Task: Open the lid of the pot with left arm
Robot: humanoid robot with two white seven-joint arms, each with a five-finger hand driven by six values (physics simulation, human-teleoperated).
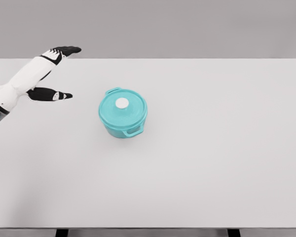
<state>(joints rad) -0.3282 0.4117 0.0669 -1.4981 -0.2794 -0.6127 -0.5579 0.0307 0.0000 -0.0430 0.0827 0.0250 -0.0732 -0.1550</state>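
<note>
On the white table (212, 163), teal pot (123, 121) with lid (122, 107) on, left hand (52, 71) apart, fingers spread, holding nothing

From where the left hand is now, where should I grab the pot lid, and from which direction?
Grip the white knob at the centre of the teal lid, coming down from above. It is the only raised part on the lid, which sits flat and closed on the pot. The left hand is open, off to the pot's left, so it probably must travel right first.
</note>
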